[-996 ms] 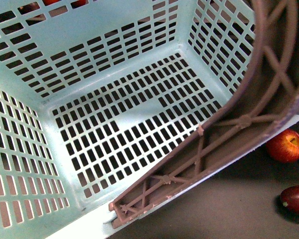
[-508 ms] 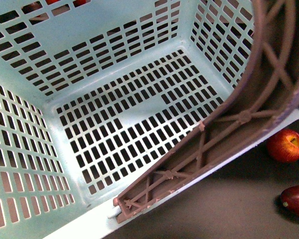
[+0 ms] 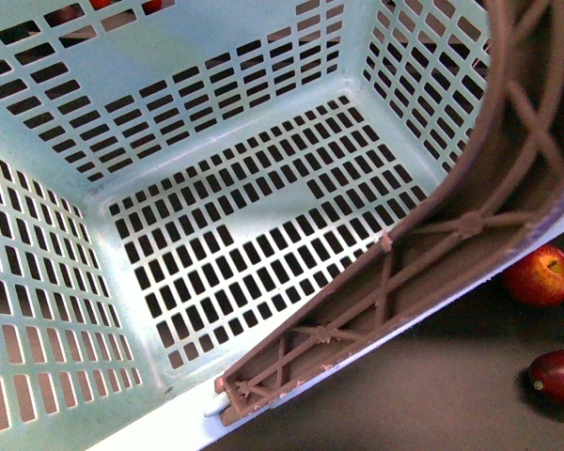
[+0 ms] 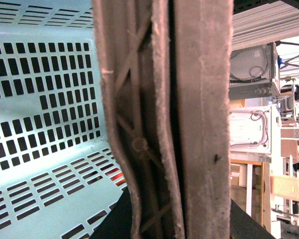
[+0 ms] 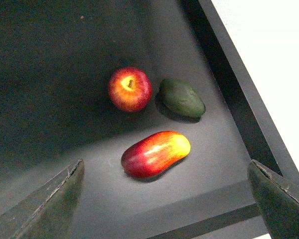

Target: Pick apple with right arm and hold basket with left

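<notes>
The light teal basket (image 3: 216,85) fills the front view, tilted, its slotted floor empty. A brown ribbed handle (image 3: 423,254) lies across its near rim. My left gripper is shut on the basket; in the left wrist view the brown handles (image 4: 199,124) run straight through the frame and hide the jaws. The teal wall (image 4: 40,99) shows beside them. The round red apple (image 3: 541,274) lies on the dark surface right of the basket. In the right wrist view the apple (image 5: 130,88) lies beyond my open right gripper (image 5: 167,199), apart from it.
An elongated red-yellow fruit (image 5: 155,153) lies between the gripper and the apple; it shows as maroon in the front view (image 3: 557,376). A dark green fruit (image 5: 182,98) lies beside the apple. A raised black edge (image 5: 239,94) borders the dark surface. Red fruit (image 3: 66,13) shows behind the basket's far wall.
The basket has shifted slightly to the right and up in the front view. The apple and the maroon fruit have not moved.
</notes>
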You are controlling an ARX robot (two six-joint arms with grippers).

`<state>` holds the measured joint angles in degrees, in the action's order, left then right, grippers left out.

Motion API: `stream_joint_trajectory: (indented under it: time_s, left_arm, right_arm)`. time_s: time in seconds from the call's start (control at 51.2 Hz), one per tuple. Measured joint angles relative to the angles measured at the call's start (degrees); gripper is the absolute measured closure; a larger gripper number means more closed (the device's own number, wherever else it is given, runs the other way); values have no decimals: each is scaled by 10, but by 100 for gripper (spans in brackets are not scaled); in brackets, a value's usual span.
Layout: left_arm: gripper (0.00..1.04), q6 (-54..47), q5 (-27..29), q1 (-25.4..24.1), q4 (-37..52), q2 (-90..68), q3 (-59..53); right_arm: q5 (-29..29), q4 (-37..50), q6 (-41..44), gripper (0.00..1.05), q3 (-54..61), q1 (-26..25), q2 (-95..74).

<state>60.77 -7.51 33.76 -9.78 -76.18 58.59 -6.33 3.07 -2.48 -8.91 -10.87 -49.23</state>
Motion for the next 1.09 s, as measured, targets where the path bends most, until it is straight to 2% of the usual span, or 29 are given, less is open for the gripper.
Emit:
stream_joint_trajectory:
  time_s: [0.137, 0.215, 0.332, 0.43, 0.547, 0.762, 1.094]
  left_arm:
    - [88, -1, 1, 0, 0, 0, 0]
    - [88, -1, 1, 0, 0, 0, 0]
    - [88, -1, 0, 0, 0, 0, 0]
    - [88, -1, 0, 0, 0, 0, 0]
    - [88, -1, 0, 0, 0, 0, 0]
    - [88, -1, 1, 0, 0, 0, 0]
    - [88, -1, 0, 0, 0, 0, 0]
  right_arm:
    - [17, 160, 40, 9, -28, -29, -190]
    - [42, 280, 64, 9, -88, -35, -372]
    - [46, 335, 106, 9, -164, -29, -554]
    - [32, 323, 131, 9, -228, -22, -676]
    - [16, 298, 150, 9, -282, -5, -744]
    - [12, 245, 168, 9, -367, 33, -808]
    - [-6, 191, 173, 9, -474, 29, -870]
